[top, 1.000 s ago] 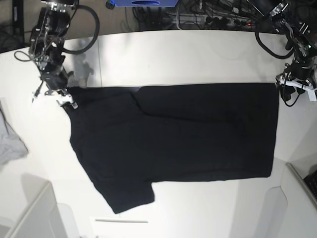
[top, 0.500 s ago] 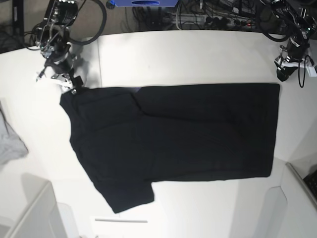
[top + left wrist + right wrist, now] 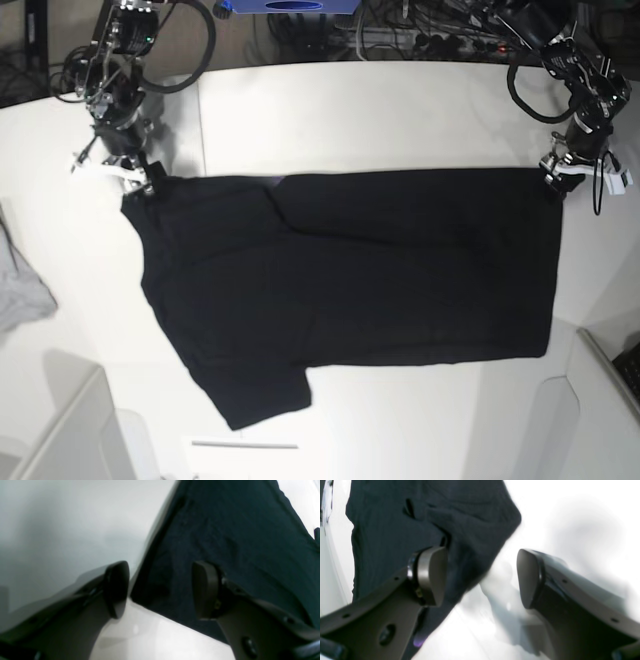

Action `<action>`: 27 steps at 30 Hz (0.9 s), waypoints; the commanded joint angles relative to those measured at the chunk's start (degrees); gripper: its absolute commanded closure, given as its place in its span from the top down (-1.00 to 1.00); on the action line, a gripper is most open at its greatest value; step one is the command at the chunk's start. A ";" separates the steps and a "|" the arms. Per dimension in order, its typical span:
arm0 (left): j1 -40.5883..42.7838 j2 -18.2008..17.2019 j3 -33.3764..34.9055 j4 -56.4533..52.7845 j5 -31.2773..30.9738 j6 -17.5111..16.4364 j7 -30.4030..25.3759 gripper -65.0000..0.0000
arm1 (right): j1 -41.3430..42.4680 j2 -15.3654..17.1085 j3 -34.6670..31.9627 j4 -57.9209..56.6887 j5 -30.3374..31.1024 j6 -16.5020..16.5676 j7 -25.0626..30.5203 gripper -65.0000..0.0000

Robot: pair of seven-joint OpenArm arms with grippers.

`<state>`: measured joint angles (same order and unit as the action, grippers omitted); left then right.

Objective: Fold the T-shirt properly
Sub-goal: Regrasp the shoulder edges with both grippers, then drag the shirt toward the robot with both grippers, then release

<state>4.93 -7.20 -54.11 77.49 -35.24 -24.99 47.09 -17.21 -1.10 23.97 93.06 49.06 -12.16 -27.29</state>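
The black T-shirt point(image 3: 350, 280) lies spread flat on the white table point(image 3: 380, 110), one sleeve pointing to the front left. My right gripper point(image 3: 120, 172) hovers at its far left corner. In the right wrist view this gripper point(image 3: 480, 577) is open, one finger point(image 3: 430, 575) over the black cloth point(image 3: 395, 525) and the other over bare table. My left gripper point(image 3: 556, 180) hangs at the far right corner. Seen from the left wrist, it point(image 3: 161, 590) is open and straddles the shirt's point(image 3: 237, 542) corner edge, holding nothing.
A small grey cloth point(image 3: 20, 285) lies at the table's left edge. White bins stand at the front left point(image 3: 70, 430) and front right point(image 3: 600, 400). Cables point(image 3: 420, 40) crowd the floor behind the table.
My right gripper hovered part open above the shirt's far left corner, opened wider and drew back a little. The left arm swung away toward the back, then returned to the far right corner.
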 commanded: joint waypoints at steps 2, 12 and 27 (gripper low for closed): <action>-0.14 -0.67 0.08 0.18 0.30 0.33 0.78 0.17 | 0.11 0.18 0.08 -0.97 -0.66 -1.16 -1.41 0.27; -2.42 -0.75 0.17 -2.81 0.39 0.33 0.78 0.17 | 3.72 0.18 0.08 -5.01 -0.75 -1.16 -1.41 0.27; -2.51 -1.02 2.55 -3.08 0.39 0.33 0.78 -0.96 | 4.77 0.27 0.08 -8.18 -0.75 5.97 -1.41 -0.52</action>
<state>2.74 -7.79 -51.66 74.00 -35.18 -24.80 46.94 -12.14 -0.82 24.21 84.99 49.06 -5.41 -26.37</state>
